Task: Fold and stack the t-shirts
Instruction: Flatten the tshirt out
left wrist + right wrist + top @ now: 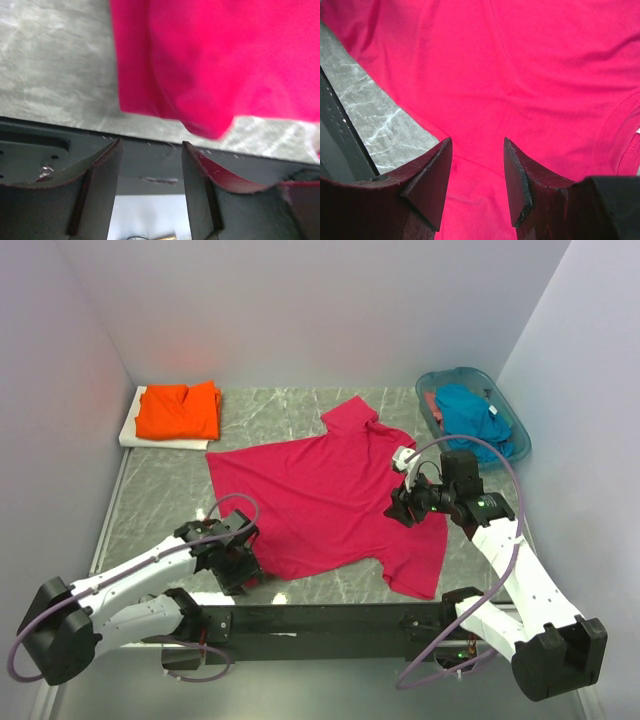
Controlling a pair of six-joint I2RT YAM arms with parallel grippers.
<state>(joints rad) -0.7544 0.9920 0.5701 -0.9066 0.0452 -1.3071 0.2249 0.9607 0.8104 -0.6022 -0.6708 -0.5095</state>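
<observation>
Magenta shirt (320, 500) lies spread mid-tabletop (160, 500), fold not yet begun: left gripper (151, 143) has its jaws released just off the near hem corner, right gripper (477, 141) has its jaws parted and empty over the collar side, so next, I reckon, both pinch cloth.

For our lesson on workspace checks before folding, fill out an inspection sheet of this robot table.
Surface: grey marbled table.
Job's things: magenta-red shirt spread flat mid-table; orange shirt folded, far left corner; teal-blue shirt bunched in the basket.
Clutter: translucent basket far right; white pad under the orange shirt.
Grippers: left gripper open at the red shirt's near hem corner; right gripper open above its right side; neither holds cloth.
Cables: lilac cables loop up, one each side.
Surroundings: plain pale walls on three sides.
</observation>
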